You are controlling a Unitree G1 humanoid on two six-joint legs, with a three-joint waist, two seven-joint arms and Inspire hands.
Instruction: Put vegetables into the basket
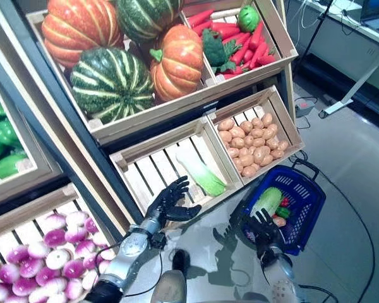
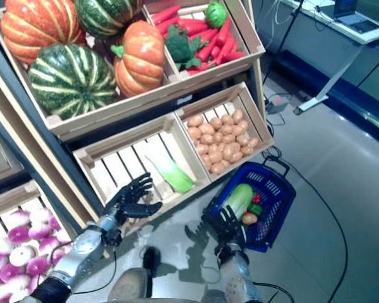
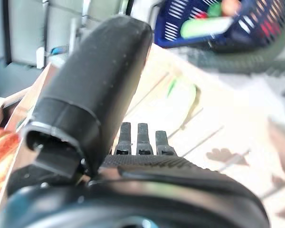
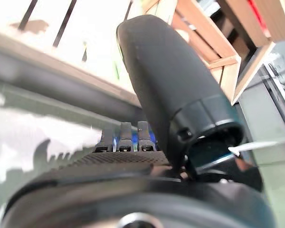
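Flanking the cabbage (image 1: 202,175) crate (image 1: 130,161): potatoes (image 1: 252,144), pumpkins (image 1: 114,82).

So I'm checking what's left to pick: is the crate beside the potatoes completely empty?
No: in the left eye view one pale green cabbage lies in the slatted crate beside the potatoes.

Four pumpkins (image 1: 114,82) are sitting in the top crate: two orange, two striped green. One cabbage (image 1: 201,175) is lying alone in the slatted crate. One blue basket (image 1: 306,205) is standing on the floor, holding one more cabbage (image 1: 267,201). Potatoes (image 1: 252,144), carrots (image 1: 240,38) and turnips (image 1: 50,259) are too many to count.
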